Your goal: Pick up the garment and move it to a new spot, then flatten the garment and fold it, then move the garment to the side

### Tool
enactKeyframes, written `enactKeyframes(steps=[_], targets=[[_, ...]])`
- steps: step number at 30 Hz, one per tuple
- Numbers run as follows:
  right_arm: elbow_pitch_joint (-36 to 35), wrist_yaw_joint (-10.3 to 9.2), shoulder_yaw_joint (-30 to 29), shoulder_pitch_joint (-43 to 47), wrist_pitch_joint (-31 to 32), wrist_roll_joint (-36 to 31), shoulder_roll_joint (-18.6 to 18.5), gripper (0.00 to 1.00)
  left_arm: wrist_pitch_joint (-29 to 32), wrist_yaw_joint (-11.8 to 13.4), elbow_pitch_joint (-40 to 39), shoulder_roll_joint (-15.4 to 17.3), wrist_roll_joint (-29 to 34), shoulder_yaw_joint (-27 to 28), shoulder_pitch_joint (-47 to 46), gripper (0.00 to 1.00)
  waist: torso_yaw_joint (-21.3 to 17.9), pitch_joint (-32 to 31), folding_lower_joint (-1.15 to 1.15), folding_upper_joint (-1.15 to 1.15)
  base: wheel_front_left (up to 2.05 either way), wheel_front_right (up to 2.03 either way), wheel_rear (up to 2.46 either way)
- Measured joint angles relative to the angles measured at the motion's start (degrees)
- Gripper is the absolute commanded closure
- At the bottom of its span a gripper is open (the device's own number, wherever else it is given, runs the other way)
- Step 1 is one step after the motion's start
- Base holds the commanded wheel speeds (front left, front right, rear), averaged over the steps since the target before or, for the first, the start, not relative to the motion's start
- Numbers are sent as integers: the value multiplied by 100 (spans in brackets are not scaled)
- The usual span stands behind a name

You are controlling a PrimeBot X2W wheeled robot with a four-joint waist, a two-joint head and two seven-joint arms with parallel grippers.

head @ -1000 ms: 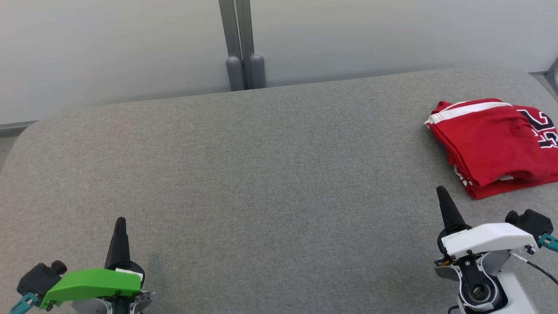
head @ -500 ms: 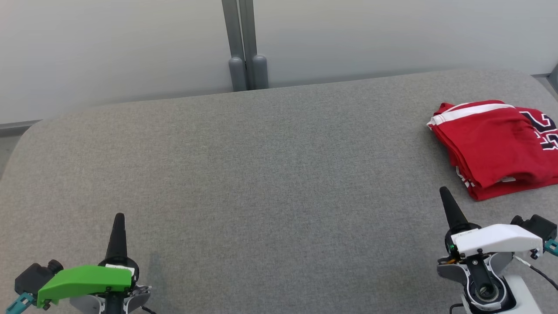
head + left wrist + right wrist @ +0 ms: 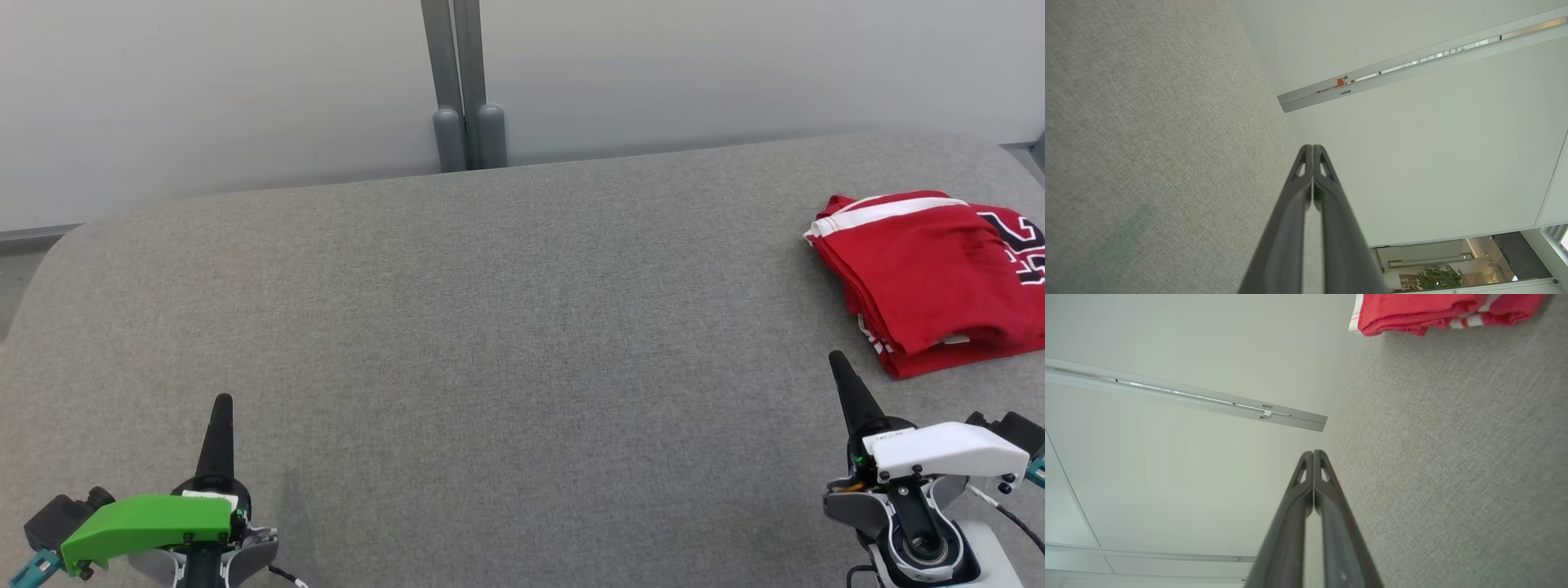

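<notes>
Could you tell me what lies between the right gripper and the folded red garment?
Just bare grey surface lies there. The head view shows it between the right gripper and the red garment, and the right wrist view shows the same.

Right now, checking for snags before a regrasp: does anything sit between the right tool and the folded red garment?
Nothing visible does: bare grey surface runs from the shut right tool to the folded red garment.

- Your folded red garment (image 3: 922,278) lies at the far right of the grey worktop (image 3: 490,327).
- Your left hand (image 3: 222,404) sits lower left, fingers pressed together.
- Your right hand (image 3: 838,363) sits lower right, fingers together, near the garment but apart.
</notes>
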Motion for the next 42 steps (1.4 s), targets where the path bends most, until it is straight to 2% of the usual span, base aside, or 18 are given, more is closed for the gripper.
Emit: enactKeyframes(steps=[42], targets=[[-174,0,-353,103,455,1582,114,100,446,-25,-74,14,-1683,109,-124,100,118,-54,0,0,0,0,0]])
